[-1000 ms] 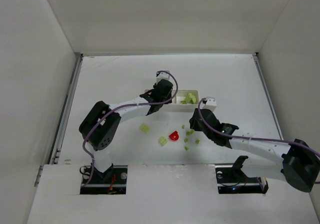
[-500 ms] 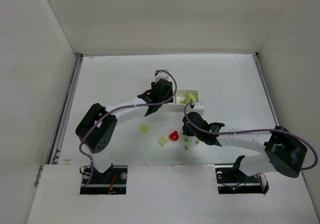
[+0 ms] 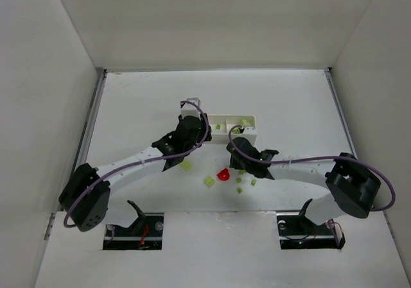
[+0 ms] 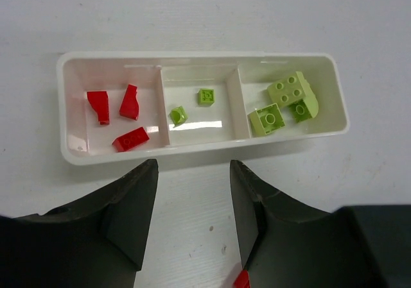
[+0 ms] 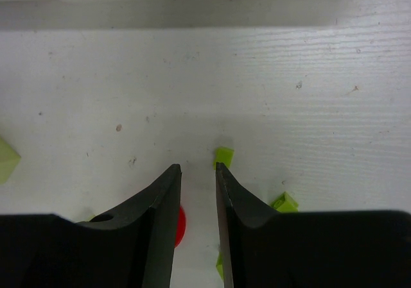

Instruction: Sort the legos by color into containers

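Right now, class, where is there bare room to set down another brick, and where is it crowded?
Freest: the table strip between the tray and the back wall, and the tray's middle compartment, holding only two green pieces. Crowded: the patch between both arms in front of the tray, with loose green bricks and a red piece.

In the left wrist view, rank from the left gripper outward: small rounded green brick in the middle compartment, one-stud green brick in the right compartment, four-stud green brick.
1. Small rounded green brick, middle compartment.
2. One-stud green brick, right compartment, near side.
3. Four-stud green brick, right compartment, farther back.
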`<state>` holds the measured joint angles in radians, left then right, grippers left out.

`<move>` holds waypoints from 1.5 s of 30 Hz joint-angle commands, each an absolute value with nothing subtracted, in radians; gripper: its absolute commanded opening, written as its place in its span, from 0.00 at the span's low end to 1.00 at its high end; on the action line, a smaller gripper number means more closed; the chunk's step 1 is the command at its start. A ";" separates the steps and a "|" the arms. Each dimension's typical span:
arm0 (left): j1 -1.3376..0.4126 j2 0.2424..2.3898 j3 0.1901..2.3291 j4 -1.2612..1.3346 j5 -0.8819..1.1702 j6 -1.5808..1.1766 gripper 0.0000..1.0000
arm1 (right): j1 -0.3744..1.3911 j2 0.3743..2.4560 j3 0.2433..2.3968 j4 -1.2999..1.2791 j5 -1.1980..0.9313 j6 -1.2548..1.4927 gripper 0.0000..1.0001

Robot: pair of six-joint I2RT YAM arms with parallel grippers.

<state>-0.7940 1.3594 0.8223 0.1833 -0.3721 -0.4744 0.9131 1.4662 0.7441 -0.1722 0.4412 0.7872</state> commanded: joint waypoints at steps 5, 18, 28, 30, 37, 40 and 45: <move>-0.801 1.223 0.710 0.252 -0.385 -0.522 0.46 | 0.898 1.489 0.742 -0.178 0.479 0.827 0.35; -0.821 1.209 0.663 0.265 -0.354 -0.523 0.46 | 0.903 1.605 0.782 -0.169 0.500 0.824 0.19; -0.981 1.043 0.626 0.129 -0.478 -0.517 0.44 | 0.828 1.431 0.897 -0.152 0.486 0.654 0.16; -1.053 1.026 0.608 0.101 -0.547 -0.529 0.43 | 0.797 1.451 0.955 -0.127 0.444 0.617 0.16; -1.268 1.064 0.580 0.044 -0.663 -0.636 0.42 | 0.726 1.647 1.158 -0.041 0.315 0.577 0.16; -1.320 1.091 0.561 0.061 -0.699 -0.681 0.42 | 0.706 1.718 1.210 -0.029 0.302 0.574 0.17; -1.390 1.150 0.529 0.162 -0.715 -0.724 0.41 | 0.706 1.778 1.247 -0.025 0.281 0.575 0.18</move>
